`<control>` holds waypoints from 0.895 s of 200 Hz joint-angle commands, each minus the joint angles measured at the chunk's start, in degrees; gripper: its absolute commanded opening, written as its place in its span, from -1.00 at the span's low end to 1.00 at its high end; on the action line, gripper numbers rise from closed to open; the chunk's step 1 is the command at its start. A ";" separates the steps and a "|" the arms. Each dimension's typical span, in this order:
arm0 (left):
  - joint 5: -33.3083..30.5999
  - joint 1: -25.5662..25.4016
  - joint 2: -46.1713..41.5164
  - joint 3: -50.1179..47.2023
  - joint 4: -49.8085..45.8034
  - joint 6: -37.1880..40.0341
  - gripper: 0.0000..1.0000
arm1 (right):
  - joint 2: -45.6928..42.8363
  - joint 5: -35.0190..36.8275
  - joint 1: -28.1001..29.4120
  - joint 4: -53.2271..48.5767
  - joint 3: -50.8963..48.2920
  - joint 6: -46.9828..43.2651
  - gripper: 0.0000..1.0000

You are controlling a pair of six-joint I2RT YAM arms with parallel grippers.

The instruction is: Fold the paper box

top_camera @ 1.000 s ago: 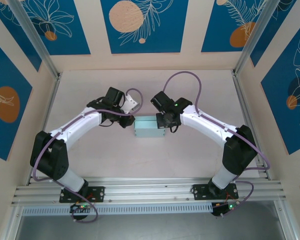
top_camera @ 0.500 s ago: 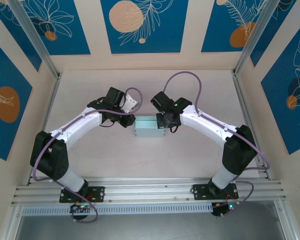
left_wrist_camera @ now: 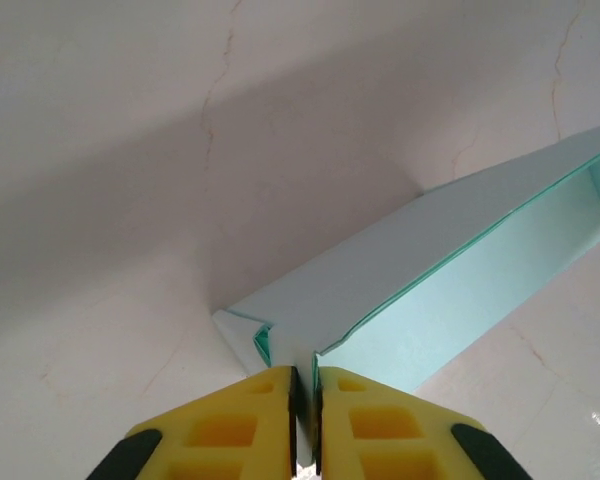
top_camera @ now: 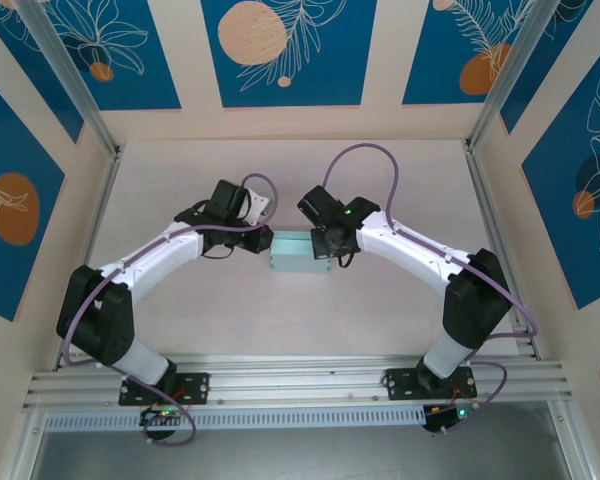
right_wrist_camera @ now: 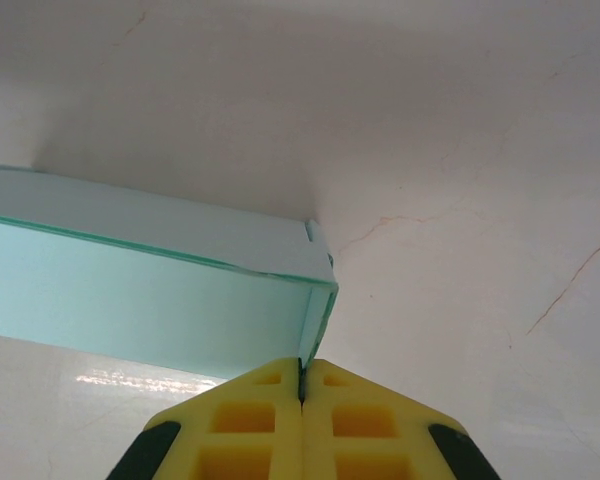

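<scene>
Pale-blue card sits between both my sets of fingers. The paper box (top_camera: 298,253) lies on the counter (top_camera: 400,180) as a long, low rectangular shape with my two wrists at its ends. My left fingers (top_camera: 261,240) meet the box's left end and my right fingers (top_camera: 326,248) meet its right end, both touching it.

From my left wrist, the box (left_wrist_camera: 440,260) stretches away from the yellow fingers (left_wrist_camera: 302,385). Its top panel and side wall meet along a crisp greenish edge. These fingers are closed almost completely, with a sliver of the box's card nipped in the narrow slit between them. A small folded tab with a jagged corner shows just beside them at this end of the box.

From my right wrist, the box (right_wrist_camera: 140,290) runs off sideways from the fingers (right_wrist_camera: 302,375). They are clenched tight, and the edge of the box's end wall drops straight into the seam between them. A little tab pokes up at the top corner of that end.
</scene>
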 commanded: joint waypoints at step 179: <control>8.77 -3.75 -1.10 0.77 3.83 -7.58 -0.79 | 2.85 -2.08 2.13 0.94 2.79 0.11 -1.00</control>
